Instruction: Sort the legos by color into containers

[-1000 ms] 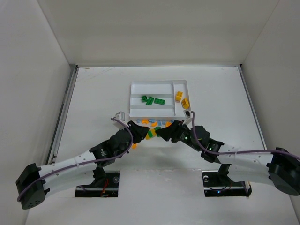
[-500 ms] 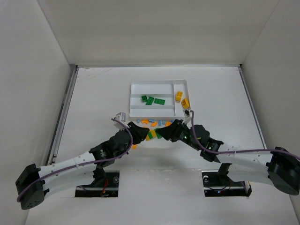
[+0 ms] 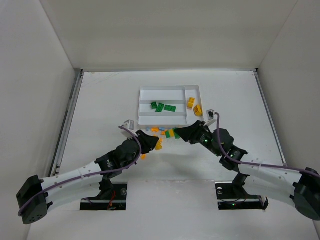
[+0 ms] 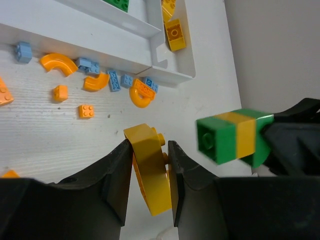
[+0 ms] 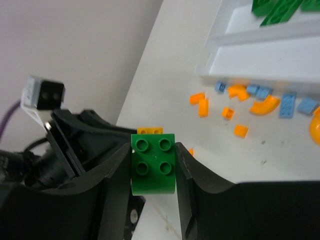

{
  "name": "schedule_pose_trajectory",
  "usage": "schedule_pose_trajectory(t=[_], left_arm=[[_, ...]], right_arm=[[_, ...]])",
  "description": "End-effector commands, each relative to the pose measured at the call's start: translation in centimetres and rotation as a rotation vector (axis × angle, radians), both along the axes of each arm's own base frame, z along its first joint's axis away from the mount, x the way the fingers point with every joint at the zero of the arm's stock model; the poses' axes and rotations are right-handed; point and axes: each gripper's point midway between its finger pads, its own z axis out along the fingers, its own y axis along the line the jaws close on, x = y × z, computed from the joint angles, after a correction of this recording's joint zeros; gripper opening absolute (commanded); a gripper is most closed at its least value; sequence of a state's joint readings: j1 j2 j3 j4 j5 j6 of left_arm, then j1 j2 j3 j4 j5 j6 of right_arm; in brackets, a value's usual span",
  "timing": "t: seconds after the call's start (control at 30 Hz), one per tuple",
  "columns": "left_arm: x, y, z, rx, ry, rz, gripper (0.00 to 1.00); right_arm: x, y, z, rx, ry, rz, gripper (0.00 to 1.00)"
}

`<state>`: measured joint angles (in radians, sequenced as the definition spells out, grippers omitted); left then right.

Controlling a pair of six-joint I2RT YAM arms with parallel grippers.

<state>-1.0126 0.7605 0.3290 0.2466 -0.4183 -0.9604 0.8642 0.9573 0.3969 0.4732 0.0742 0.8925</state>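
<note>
Legos (image 3: 154,130) lie loose at mid-frame just below the tray (image 3: 165,88), my left gripper (image 4: 150,150) clamped on a yellow arch (image 4: 148,175) and my right gripper (image 5: 152,150) on a green-and-yellow stack (image 5: 153,167), which I judge needs splitting by colour before binning.

The white tray (image 3: 150,94) holds green legos (image 3: 160,107) and yellow legos (image 3: 198,110); just outside the tray, light blue legos (image 4: 114,80) and orange legos (image 4: 86,111) dot the white surface (image 3: 100,100).
</note>
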Motion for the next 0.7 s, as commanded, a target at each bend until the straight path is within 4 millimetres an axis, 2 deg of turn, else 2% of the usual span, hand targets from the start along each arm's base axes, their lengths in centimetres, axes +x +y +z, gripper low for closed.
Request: schedule_pose_trajectory(t=[0.0,0.1,0.23,0.37,0.5,0.57,0.67], left_arm=[[0.1,0.6,-0.7,0.033,-0.011,0.007,0.14],[0.2,0.7,-0.5,0.032,-0.016,0.007,0.14],[0.3,0.8,-0.1,0.021,-0.024,0.013,0.14],[1.0,-0.1,0.9,0.029,-0.043,0.005,0.15],[2.5,-2.7,2.7,0.027,-0.098,-0.024,0.16],[3.5,-4.4,3.2,0.04,-0.12,-0.046,0.16],[5.7,-7.2,3.9,0.042,-0.156,-0.056,0.17]], right_arm=[[1.1,-1.5,3.7,0.067,-0.082,-0.048,0.33],[1.2,-2.5,4.1,0.074,-0.09,-0.066,0.33],[1.5,-3.4,3.4,0.051,-0.077,-0.092,0.33],[2.2,-5.1,3.4,0.021,-0.103,-0.153,0.33],[3.3,-8.4,3.5,-0.016,-0.116,-0.271,0.33],[3.9,-10.7,4.1,-0.013,-0.131,-0.34,0.33],[4.2,-12.8,5.2,0.016,-0.154,-0.394,0.33]])
